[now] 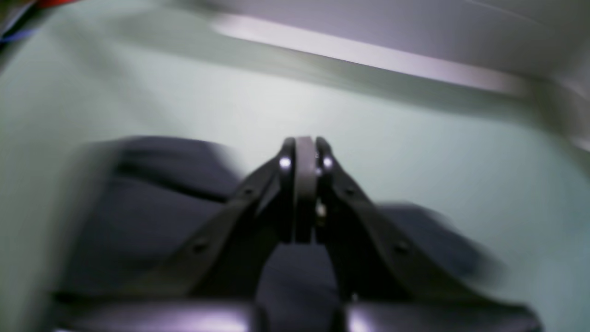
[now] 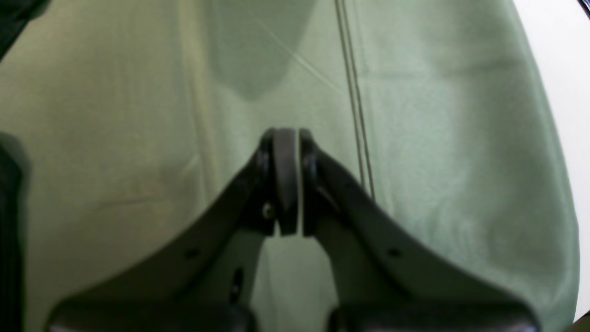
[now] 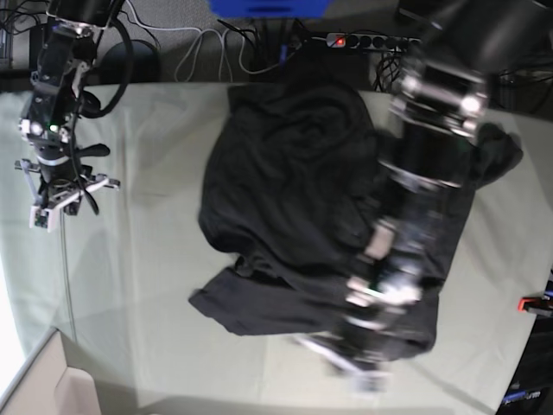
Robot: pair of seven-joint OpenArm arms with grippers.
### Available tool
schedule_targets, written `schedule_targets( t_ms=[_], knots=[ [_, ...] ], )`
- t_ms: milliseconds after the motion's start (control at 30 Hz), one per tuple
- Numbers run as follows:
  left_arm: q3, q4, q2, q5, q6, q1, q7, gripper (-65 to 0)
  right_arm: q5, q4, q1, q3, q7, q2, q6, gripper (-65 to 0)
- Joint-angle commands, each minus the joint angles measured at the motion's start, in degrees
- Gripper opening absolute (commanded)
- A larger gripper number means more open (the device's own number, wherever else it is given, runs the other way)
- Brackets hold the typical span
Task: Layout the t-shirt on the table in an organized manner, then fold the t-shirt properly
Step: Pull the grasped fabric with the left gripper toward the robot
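The right gripper (image 3: 59, 197) hung over bare bench (image 3: 155, 285) at the left of the base view, well apart from the t-shirt (image 3: 294, 181). In its wrist view the fingers (image 2: 286, 175) were pressed together with nothing between them.

The t-shirt lay crumpled in the middle of the bench, bunched and overlapping itself, with one sleeve trailing toward the right edge. It was far from laid out flat.

The left gripper (image 3: 359, 363) reached across the shirt toward its near hem, the arm stretched long and well above the cloth and blurred in the picture. Its fingers (image 1: 304, 184) were clenched together; as far as the smeared wrist view showed, they pinched no fabric, the dark cloth lying under and behind them.

The risk, as I judged it, was twofold. The arm could drag or bunch the shirt further if it came down while sweeping across it. And with the right arm so far off, any pull by the left alone would slide the whole heap instead of spreading it.
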Motion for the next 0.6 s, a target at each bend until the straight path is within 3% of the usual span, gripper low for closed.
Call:
schedule_targets(
  t_ms=[0,133,233,333,400,567],
  knots=[
    [1.0,1.72,1.24,2.19,0.22,-0.3,-1.42,-64.9,0.28,1.22,0.49,0.27,1.3,0.78,-0.18,-65.0],
    [5.57,2.78,7.13,12.04,0.22,6.64,-1.86,-65.0,0.1,1.22,0.49,0.44,1.3,0.96,-0.18,-65.0],
    [5.4,5.06,8.28,17.84,0.22,11.04,-1.6,-64.8,0.1,1.22,-0.83,0.44,1.3,1.48,-0.18,-65.0],
    [2.41,7.7,7.92,18.72,0.22,13.32,-1.6,-60.2,0.28,0.96,-1.0,0.44,1.3,2.1,-0.18,-65.0],
    [-3.04,9.46,7.57,18.72,0.13,13.94,-1.51,-51.9,0.28,0.96,-1.18,0.44,1.3,2.01,-0.18,-65.0],
    [-16.49,8.14,6.34,18.63,-0.31,11.12,-1.51,-21.8,0.28,0.87,-0.92,0.18,1.3,1.83,-0.18,-65.0]
  ],
)
